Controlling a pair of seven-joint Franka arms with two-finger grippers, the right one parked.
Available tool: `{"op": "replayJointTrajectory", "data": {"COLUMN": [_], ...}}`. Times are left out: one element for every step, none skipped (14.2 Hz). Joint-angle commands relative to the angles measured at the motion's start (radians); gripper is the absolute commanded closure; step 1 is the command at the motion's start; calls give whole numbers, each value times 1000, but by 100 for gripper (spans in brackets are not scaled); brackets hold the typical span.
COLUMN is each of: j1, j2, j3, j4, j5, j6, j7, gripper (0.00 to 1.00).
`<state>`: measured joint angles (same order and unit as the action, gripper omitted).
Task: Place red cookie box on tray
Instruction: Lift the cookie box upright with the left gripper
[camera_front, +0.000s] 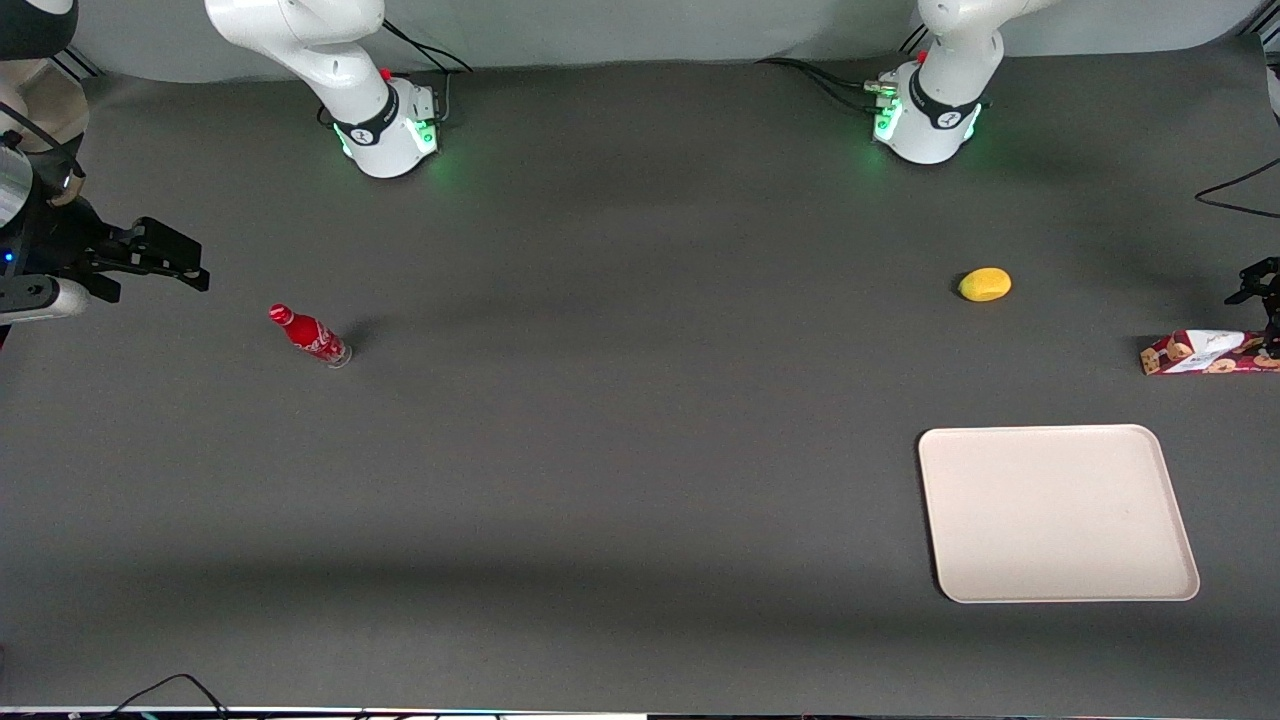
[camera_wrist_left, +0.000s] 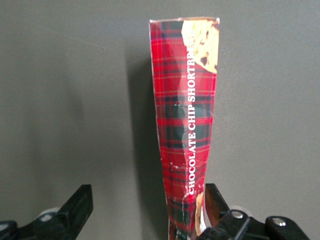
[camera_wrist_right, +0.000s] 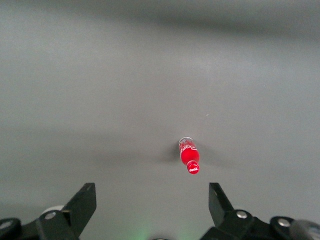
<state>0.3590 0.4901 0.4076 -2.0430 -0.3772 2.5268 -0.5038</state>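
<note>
On the dark desk (camera_front: 620, 450), going from the parked arm's end toward the working arm's, stands a small red soda bottle (camera_front: 310, 336), then a wide bare stretch, then a yellow fruit (camera_front: 985, 284), the tray (camera_front: 1056, 513) and the red cookie box (camera_front: 1205, 353).

The red cookie box lies on the desk at the working arm's end, close to the edge of the front view, farther from the front camera than the tray and apart from it. The pincer (camera_front: 1262, 290) is at the box's outer end. In the left wrist view the pincer (camera_wrist_left: 145, 212) is spread wide, with the box (camera_wrist_left: 186, 125) running lengthwise between the two fingers: one finger (camera_wrist_left: 215, 197) sits just beside the box's long side, the other (camera_wrist_left: 80, 202) well apart from it. Nothing is pinched yet.

So the step in hand looks like the grasp itself, with carrying and placing not yet begun. The next move probably calls for centring the fingers about the narrow box and pressing them together across it, then lifting.

As for room, the tray is bare and much wider than the box, so the landing is forgiving. The path from box to tray looks open; the fruit lies off that line, nearer the arm bases. The box's nearness to the desk's end is the one tight margin.
</note>
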Motion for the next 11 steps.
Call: {"op": "replayJointTrajectory", "data": {"j1": [-12,-12,-12,-11,-11,-11,-11,-11,-11,-11,-11], "j2": [30,30,31,42,50,56,56,56,56,56,54], "j3": [4,5,5,5,5,5,5,5,4,5,4], "j4": [24,32,37,41,50,55,55,55,55,56,58], "j5": [-17,-16,-16,-16,-17,-19,-17,-19,-19,-19,-19], "j6": [10,9,7,9,6,-2,-6,-11,-13,-13,-13], "j7": [-1,1,1,1,-1,-1,-2,-4,-12,-12,-13], "gripper": [0,0,3,13,30,53,91,100,100,100,100]}}
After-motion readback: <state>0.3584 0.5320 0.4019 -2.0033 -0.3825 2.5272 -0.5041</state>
